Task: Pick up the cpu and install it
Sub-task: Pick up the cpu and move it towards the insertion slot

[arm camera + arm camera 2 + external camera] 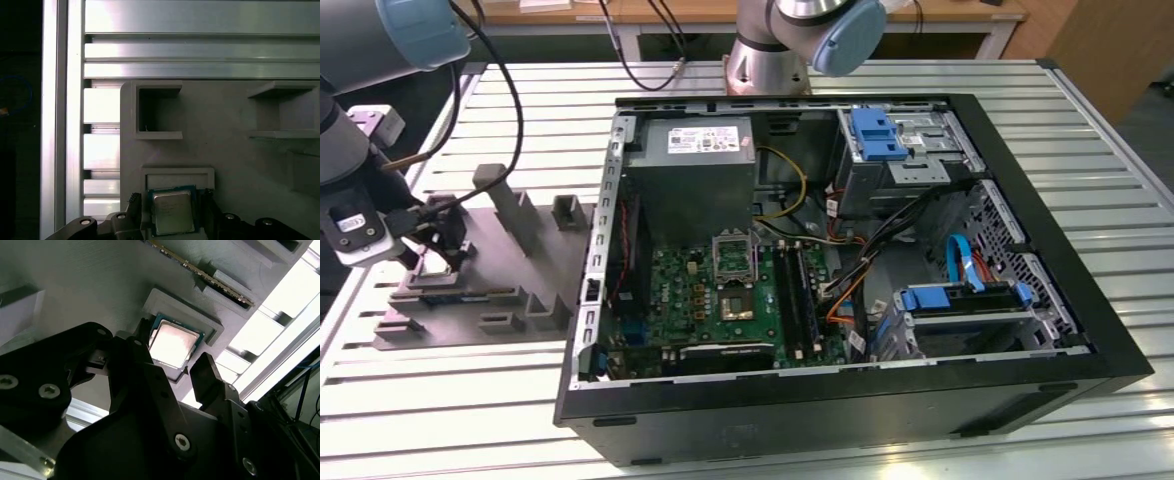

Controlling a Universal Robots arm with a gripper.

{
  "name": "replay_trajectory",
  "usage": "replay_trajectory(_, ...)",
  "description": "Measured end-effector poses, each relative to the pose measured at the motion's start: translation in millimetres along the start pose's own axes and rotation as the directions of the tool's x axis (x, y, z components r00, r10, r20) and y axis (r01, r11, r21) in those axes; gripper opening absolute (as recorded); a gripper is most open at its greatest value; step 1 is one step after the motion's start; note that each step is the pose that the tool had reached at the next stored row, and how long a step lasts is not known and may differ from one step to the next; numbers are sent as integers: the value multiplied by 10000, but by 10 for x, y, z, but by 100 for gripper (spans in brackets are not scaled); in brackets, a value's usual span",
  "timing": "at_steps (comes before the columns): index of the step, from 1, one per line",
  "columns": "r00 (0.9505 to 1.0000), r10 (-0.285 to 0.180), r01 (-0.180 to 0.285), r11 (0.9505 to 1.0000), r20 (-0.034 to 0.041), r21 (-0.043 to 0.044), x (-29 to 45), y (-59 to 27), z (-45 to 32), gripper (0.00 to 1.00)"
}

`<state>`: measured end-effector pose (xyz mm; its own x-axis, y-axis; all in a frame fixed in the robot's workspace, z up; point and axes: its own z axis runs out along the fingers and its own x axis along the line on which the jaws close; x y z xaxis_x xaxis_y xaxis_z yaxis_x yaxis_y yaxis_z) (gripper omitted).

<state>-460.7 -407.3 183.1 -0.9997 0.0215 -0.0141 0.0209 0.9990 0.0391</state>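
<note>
Down at the grey fixture plate (494, 290) on the exterior view's left, well apart from the computer case (854, 270) — slotted table (100, 105) just beside the plate's edge. Cpu (172, 215) seated in its raised nest (177, 175). Gripper (171, 202) spread to straddle the chip — fingers (135, 202) flanking it, slim gaps either side, nothing gripped.

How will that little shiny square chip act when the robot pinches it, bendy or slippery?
Probably stiff: the cpu has a flat metal top, so it shouldn't flop. Likely light, being thin and small beside the open gripper straddling it. Its shiny top looks smooth, perhaps slippery; flat in the grey holder, it won't roll.
</note>
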Motion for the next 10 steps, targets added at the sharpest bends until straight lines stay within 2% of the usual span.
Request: replay_trajectory(10,10000,1,-1,10000,-2,1,-20,-10,7,59)
